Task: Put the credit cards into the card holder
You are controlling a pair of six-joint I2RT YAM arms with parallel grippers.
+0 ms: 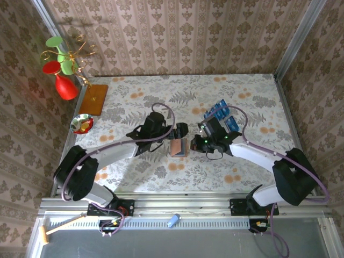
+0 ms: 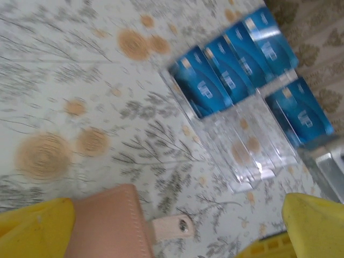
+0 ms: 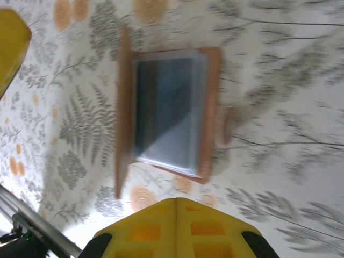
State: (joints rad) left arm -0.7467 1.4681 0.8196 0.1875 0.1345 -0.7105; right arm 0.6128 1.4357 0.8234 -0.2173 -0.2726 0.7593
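One card holder point(image 1: 178, 147) lies on the table point(image 1: 252, 97), near the middle, between the two grippers. In the right wrist view it point(image 3: 169, 113) lies open with the grey sleeves up. One cover stands on edge along its left side and a snap tab sticks out on its right. Its longer side runs roughly near to far in the top view, though it is close to square. In the left wrist view I count five blue cards point(image 2: 228, 70). Four sit side by side in a row with their long axes parallel, slanting across the picture. The fifth point(image 2: 301, 113) lies apart, on the other side of a clear stand point(image 2: 250, 148). From above the cards point(image 1: 220, 113) sit just right of and beyond the holder. The tab point(image 2: 172, 227) points toward the stand's side. The left gripper point(image 1: 181, 129) hangs over the holder's far edge, its yellow fingers point(image 2: 32, 228) spread wide and holding nothing. The right gripper point(image 1: 200, 141) is just beside the holder's right edge, its fingers point(image 3: 177, 228) nearly shut and empty. One wooden board point(image 1: 95, 99) and one small bowl point(image 1: 82, 123) sit at the table's left edge.
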